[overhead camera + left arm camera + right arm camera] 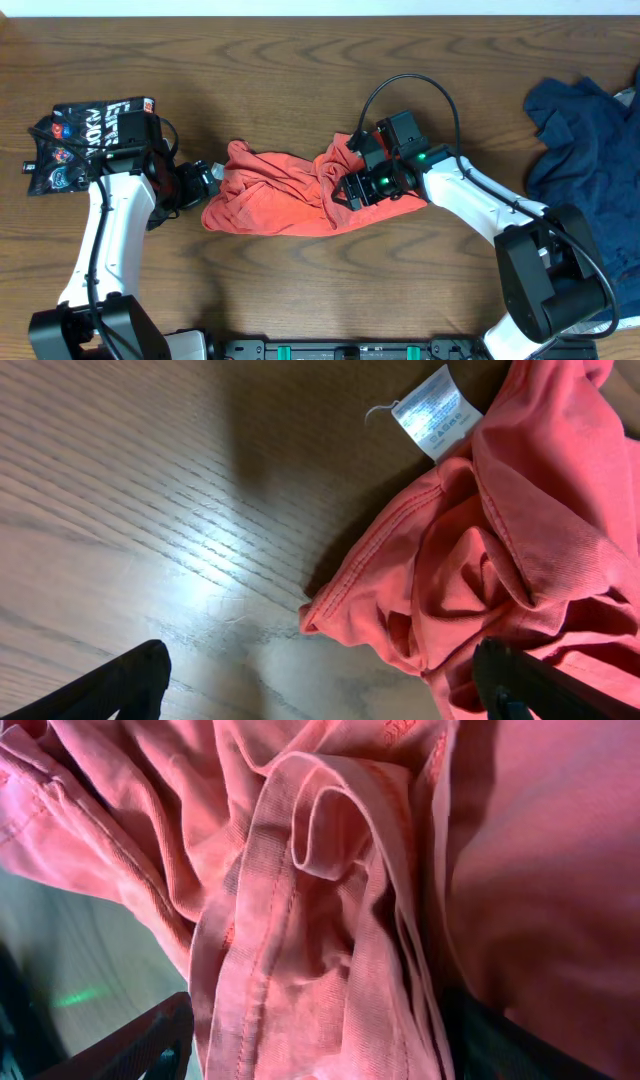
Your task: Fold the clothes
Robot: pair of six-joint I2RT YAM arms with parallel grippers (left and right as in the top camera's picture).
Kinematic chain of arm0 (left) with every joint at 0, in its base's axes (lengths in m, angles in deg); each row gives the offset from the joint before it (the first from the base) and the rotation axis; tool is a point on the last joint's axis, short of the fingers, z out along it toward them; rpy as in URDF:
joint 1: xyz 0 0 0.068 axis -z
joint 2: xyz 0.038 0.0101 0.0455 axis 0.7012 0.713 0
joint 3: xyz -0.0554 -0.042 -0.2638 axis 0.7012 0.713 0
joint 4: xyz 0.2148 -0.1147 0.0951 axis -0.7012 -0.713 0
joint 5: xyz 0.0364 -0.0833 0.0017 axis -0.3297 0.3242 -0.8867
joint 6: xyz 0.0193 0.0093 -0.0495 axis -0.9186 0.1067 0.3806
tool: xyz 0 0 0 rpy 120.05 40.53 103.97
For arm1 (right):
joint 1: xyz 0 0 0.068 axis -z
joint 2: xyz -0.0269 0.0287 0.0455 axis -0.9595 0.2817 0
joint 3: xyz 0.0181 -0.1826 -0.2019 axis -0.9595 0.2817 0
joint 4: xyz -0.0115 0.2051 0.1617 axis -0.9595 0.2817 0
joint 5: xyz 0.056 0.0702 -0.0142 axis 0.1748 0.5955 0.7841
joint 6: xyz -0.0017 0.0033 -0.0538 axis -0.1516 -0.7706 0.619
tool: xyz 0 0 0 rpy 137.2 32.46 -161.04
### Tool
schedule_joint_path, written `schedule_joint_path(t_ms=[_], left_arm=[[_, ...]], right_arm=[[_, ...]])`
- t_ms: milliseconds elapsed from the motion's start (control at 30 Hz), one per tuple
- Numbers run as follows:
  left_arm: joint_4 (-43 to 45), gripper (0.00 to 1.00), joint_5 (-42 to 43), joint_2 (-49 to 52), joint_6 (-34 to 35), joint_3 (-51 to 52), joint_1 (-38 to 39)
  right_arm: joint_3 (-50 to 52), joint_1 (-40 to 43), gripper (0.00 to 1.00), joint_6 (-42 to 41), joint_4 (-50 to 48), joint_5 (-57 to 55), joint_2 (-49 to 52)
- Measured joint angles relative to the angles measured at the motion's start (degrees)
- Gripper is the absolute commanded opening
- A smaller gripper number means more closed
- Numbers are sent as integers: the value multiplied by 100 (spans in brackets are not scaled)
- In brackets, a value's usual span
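Note:
The orange-red T-shirt (pixel 275 192) lies crumpled at the table's middle, with no print showing. My left gripper (pixel 207 181) is at the shirt's left edge. In the left wrist view its fingers (pixel 320 695) are wide open, with a shirt corner (pixel 420 570) just ahead of them and a white care label (pixel 432 412) beyond it. My right gripper (pixel 352 190) is low over the shirt's right part. In the right wrist view its fingers (pixel 320 1055) are open, with a bunched seam fold (pixel 300 920) between them.
A folded black printed T-shirt lies at the far left beside the left arm. A dark blue garment (pixel 585 140) is heaped at the right edge. Bare wooden table (pixel 300 290) shows in front of the shirt.

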Motion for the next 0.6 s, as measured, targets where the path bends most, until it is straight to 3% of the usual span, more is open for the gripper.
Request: schedule_joint_path(t_ms=[233,600], left_arm=[[17,98,7,0,0,0,0],[160,98,179,0,-337,4,0]], right_arm=[[0,-155,99,-46,-144,754,0],[0,-743,97,-46,-710,1073,0]])
